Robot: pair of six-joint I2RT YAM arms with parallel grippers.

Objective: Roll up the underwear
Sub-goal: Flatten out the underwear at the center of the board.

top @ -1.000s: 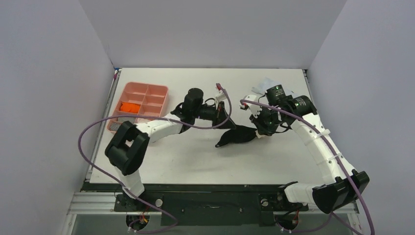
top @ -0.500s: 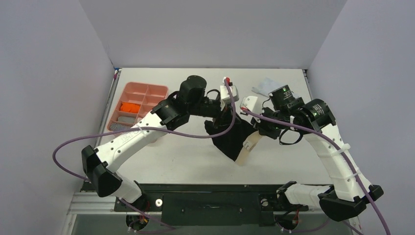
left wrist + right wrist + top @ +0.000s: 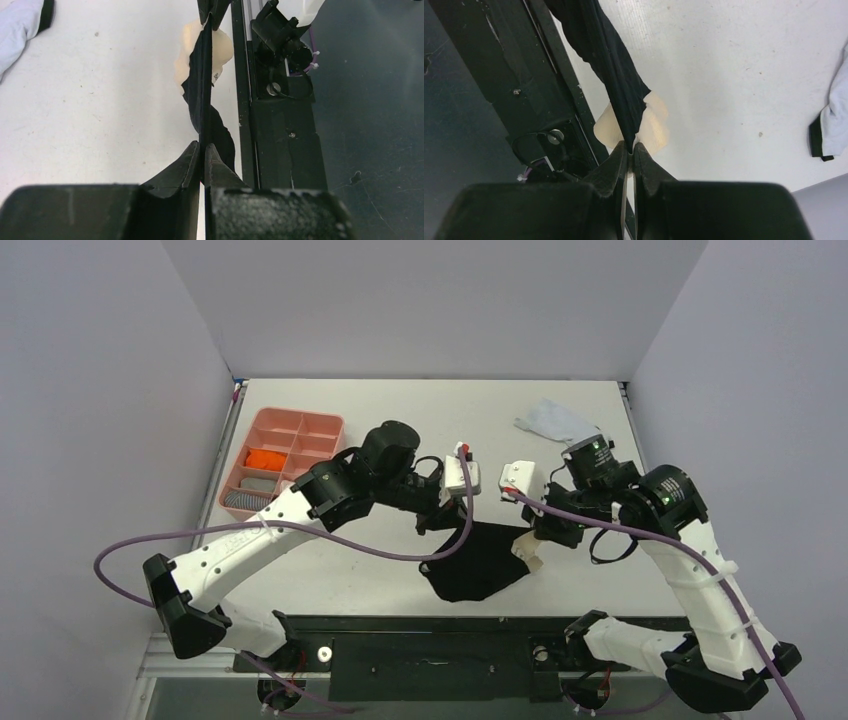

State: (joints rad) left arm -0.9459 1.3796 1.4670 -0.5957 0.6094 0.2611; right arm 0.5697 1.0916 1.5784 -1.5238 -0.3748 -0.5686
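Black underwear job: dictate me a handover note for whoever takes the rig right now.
Left gripper: shut on the black underwear.
Right gripper: shut on its beige waistband end.
The garment hangs stretched between them over the table's near edge, not rolled.
The orange underwear sits in the pink tray.
Left: lay the black pair flat and roll it.

Black underwear (image 3: 475,565) now farther forward, spread.
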